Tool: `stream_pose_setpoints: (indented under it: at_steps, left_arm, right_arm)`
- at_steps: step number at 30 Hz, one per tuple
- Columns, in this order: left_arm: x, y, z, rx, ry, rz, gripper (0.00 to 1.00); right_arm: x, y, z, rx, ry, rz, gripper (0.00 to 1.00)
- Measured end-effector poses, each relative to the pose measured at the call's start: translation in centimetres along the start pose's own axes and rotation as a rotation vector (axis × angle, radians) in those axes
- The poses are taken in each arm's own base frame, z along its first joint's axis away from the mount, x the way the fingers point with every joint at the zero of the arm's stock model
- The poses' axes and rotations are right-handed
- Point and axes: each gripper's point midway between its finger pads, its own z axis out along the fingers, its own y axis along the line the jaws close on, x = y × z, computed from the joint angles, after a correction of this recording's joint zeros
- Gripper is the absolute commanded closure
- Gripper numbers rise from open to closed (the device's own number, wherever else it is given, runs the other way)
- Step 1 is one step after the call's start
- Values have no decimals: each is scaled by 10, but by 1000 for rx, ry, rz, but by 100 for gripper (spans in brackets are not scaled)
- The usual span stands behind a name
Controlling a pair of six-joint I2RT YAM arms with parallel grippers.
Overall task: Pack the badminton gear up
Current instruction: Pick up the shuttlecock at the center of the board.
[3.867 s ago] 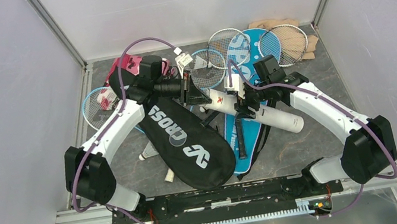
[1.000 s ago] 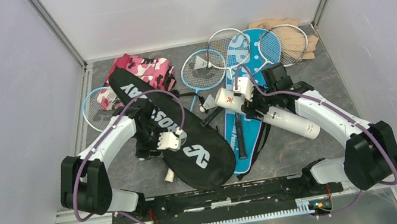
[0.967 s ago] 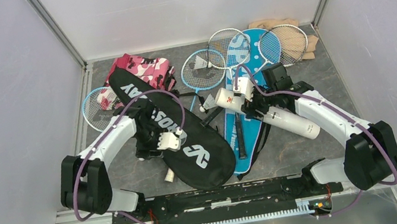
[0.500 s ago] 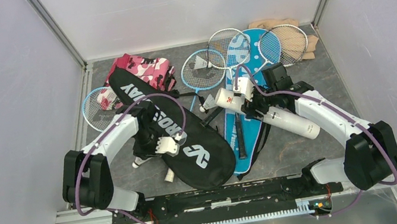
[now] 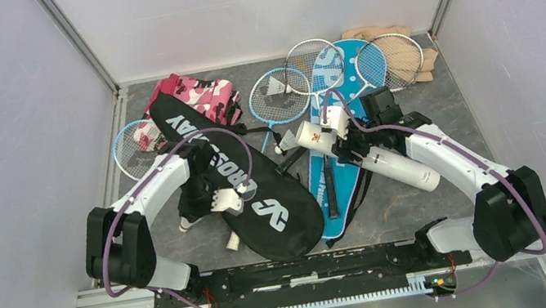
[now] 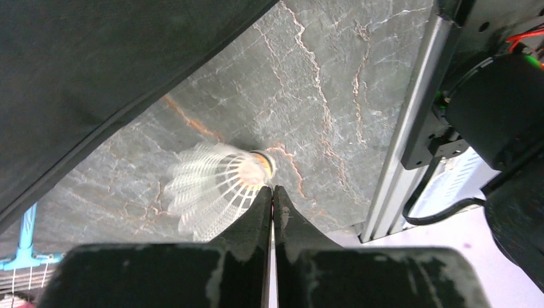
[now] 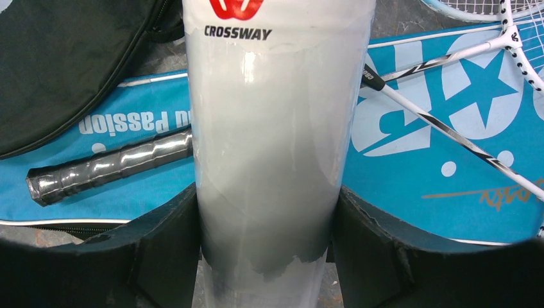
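Gathering a shuttlecock (image 6: 215, 186) for the tube (image 7: 269, 147) clamped in the right gripper (image 7: 266, 215), the left gripper (image 6: 272, 191) is pinched together with the bird just left of its fingertips (image 6: 260, 208), seemingly ungripped, so reopen and recentre.

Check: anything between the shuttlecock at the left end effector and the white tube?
Yes. The black fabric "CROSSWAY" racket cover lies flat between the white feather shuttlecock and the long white tube clamped in the right end effector.
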Motion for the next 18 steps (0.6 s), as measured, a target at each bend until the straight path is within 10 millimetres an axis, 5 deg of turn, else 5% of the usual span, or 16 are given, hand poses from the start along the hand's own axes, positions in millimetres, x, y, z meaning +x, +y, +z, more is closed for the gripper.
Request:
stream_pose_setpoints:
  at_steps: [11, 18]
  left_arm:
    - [-21, 6, -60, -100, -123, -158, 98]
    - [-51, 26, -121, -251, -315, -249, 98]
  right_arm:
    - [0, 6, 1, -38, 0, 2, 87]
    - [-13, 7, -2, -69, -31, -7, 87]
